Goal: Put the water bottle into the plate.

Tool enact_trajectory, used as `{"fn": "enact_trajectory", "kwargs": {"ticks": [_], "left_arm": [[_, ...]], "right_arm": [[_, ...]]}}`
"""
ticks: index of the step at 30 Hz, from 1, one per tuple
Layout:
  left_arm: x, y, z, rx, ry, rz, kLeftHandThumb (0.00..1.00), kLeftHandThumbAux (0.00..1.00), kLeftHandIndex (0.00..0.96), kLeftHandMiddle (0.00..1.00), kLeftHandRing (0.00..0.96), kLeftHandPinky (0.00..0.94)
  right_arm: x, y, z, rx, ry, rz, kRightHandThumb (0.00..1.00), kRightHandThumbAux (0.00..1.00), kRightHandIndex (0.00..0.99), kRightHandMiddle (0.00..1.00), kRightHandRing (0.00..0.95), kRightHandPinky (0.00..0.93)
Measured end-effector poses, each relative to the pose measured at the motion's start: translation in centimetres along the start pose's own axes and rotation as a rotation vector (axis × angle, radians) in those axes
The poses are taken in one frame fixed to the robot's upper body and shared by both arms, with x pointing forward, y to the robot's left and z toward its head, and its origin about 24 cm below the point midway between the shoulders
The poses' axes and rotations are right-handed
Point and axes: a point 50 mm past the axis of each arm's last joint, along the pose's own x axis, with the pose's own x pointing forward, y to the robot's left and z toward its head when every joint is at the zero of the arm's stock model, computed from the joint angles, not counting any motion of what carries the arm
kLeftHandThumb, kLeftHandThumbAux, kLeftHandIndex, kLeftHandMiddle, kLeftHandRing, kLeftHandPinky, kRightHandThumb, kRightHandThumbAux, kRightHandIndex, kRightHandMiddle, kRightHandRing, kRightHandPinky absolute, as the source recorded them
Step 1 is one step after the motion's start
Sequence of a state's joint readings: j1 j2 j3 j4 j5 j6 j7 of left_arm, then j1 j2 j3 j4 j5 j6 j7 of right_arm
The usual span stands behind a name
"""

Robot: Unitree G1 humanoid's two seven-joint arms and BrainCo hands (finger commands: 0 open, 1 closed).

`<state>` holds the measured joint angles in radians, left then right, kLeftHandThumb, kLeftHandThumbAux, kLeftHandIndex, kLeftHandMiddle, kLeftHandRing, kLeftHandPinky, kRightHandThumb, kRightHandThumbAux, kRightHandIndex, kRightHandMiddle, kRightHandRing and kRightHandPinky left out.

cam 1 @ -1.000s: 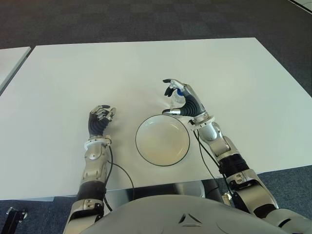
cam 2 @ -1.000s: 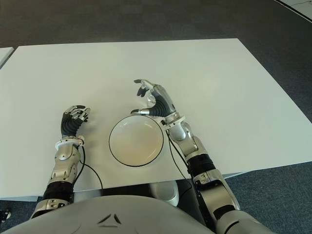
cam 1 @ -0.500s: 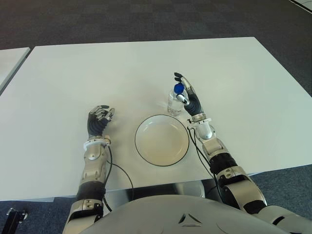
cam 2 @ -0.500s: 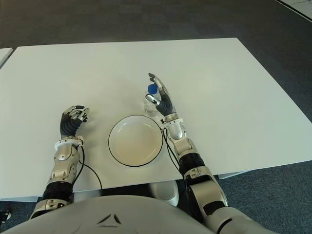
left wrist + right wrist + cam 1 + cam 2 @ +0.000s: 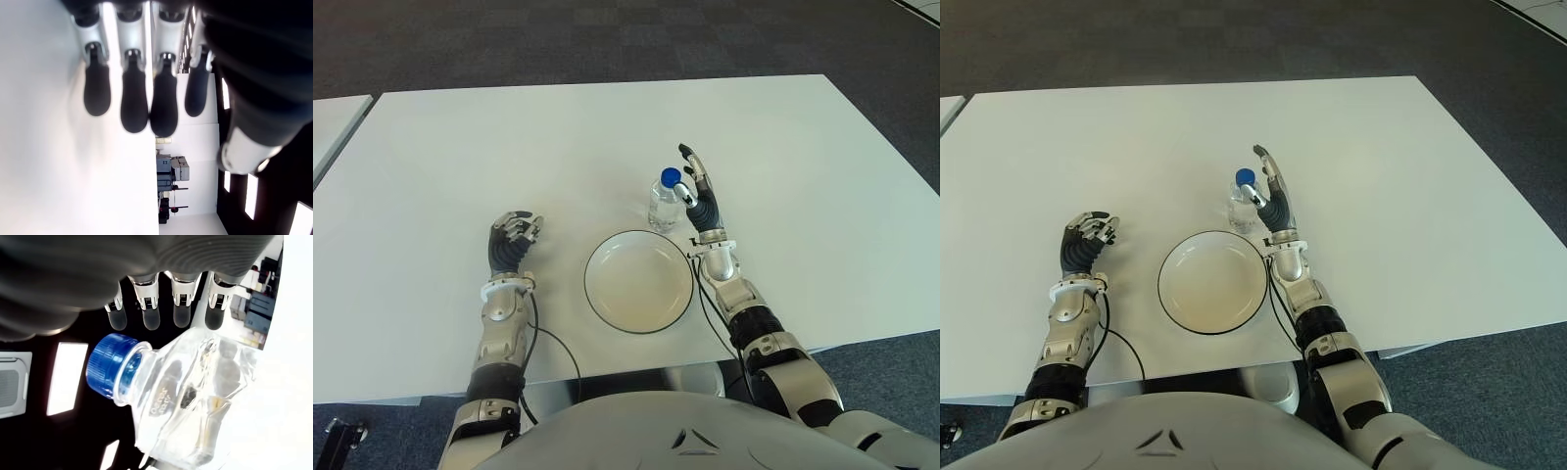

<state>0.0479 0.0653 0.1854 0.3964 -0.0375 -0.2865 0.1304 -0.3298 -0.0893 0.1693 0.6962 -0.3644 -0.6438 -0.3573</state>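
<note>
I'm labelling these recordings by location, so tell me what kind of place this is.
Probably an office or a lab. A large plain white table stands on dark carpet tiles, with a second white table at the left edge.

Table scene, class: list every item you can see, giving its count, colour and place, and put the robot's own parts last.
water bottle: one, clear with a blue cap, upright on the table just beyond the plate.
plate: one, white with a dark rim, near the table's front edge.
tables: two, white, one under everything, one at the left edge.
right hand: one, dark and silver, fingers open, beside the bottle on its right.
left hand: one, dark and silver, fingers curled, left of the plate.
</note>
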Motion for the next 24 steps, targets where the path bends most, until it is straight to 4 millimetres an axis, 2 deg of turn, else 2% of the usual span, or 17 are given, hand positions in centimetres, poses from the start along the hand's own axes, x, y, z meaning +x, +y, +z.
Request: {"fn": "enact_trajectory", "kwargs": {"ticks": [14, 24], "left_arm": [[0.0, 0.1, 0.1, -0.001, -0.004, 0.001, 0.708, 0.712, 0.434, 0.656, 0.639, 0.618], [0.0, 0.1, 0.1, 0.004, -0.007, -0.002, 0.707, 0.712, 0.434, 0.648, 0.630, 0.601]], "right_arm": [[-0.2, 0.5, -0.7, -0.061, 0.074, -0.047, 0.595, 0.105, 0.000, 0.000, 0.000, 0.000], [-0.3, 0.7, -1.2, -0.112, 0.129, -0.066, 0.592, 0.161, 0.000, 0.000, 0.000, 0.000]]}}
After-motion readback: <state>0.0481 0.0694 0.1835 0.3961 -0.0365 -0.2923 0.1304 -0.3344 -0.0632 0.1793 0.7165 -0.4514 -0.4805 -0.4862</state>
